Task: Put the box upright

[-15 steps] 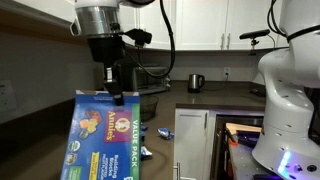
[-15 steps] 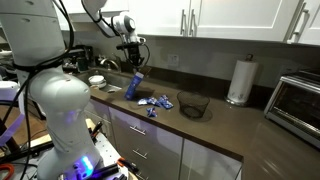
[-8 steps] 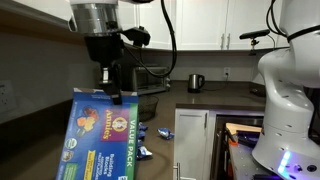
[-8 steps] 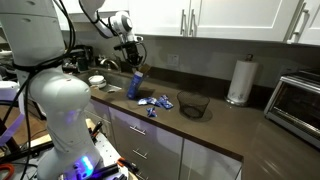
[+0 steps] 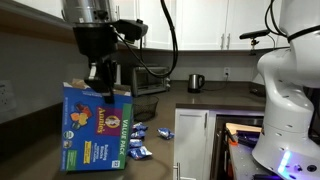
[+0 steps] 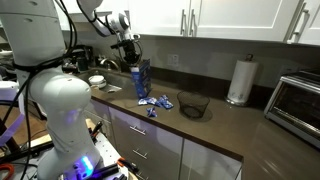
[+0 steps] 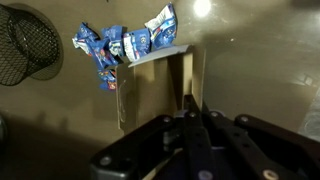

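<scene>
On the counter (image 6: 225, 128) the box (image 5: 95, 128) stood close to upright; gripper (image 5: 103, 90) gripped its top edge from above. Small blue packets (image 5: 139, 141) lay on the counter just beside it.

Glossy white rounded arm (image 6: 50, 95) carries black gripper (image 5: 102, 88) and black cables (image 5: 174, 42).

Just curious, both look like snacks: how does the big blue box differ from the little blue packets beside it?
The box is far larger than the packets. The box stands nearly upright, gripped at its top by the end effector; the packets lie loose on the counter. Both are blue.
</scene>
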